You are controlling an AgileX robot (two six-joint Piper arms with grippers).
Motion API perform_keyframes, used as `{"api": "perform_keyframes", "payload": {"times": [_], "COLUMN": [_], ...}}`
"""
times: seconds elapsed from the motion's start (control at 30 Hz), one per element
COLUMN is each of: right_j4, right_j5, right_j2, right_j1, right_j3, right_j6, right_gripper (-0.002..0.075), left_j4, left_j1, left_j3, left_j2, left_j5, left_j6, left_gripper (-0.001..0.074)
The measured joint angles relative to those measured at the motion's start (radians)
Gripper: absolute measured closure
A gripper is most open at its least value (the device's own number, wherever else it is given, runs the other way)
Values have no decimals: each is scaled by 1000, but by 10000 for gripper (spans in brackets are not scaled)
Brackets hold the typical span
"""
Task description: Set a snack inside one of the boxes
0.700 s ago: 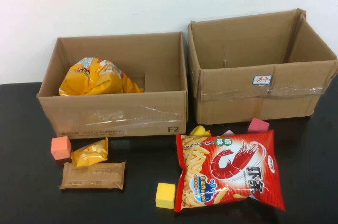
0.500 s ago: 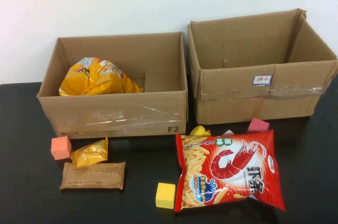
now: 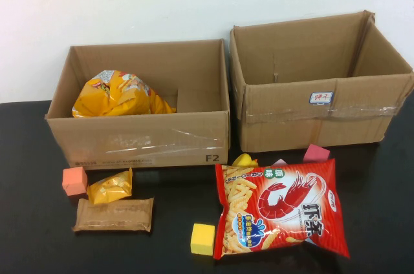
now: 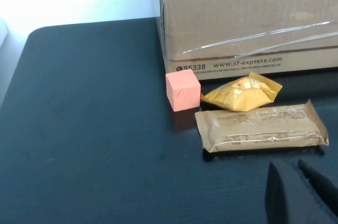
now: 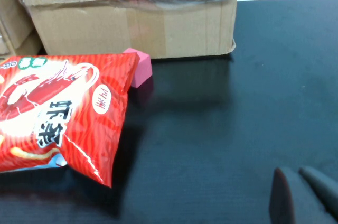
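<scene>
Both grippers hang well above the table, jaws together: left gripper [image 4: 303,192] near the brown wrapper [image 3: 113,214], right gripper [image 5: 303,195] well short of the red shrimp-chip bag [image 3: 279,207]. Beyond, the left box [image 3: 139,139] holds what seems a yellow bag [image 3: 119,95]; the right box [image 3: 320,115] stands alongside.

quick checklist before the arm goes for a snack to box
1. Left gripper shut, hanging over bare table short of the brown snack bar: not ok, open first.
2. Right gripper shut, well short of the red shrimp chips bag: not ok.
3. Snack bar lies flat, nothing on it: ok.
4. Left box open, room beside the yellow bag: ok.
5. Right box floor free: cannot tell.
</scene>
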Motion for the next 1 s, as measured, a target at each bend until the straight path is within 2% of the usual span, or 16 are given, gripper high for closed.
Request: {"api": "perform_keyframes", "payload": {"times": [0.8,0.9,1.0], "right_j4": [0,0,-12], "right_j5": [2,-47,-160], "right_j2": [0,0,0], "right_j1": [0,0,0], "right_j3": [0,4,4], "right_j6": [0,0,-13], "right_gripper": [727,727,727], "left_j4": [2,2,2], "left_j1": [0,0,0], "left_j3": [0,7,11], "left_j2": [0,0,0], "left_j5": [0,-56,-244], "left_j6": [0,0,0], "left_gripper": [736,736,736]}}
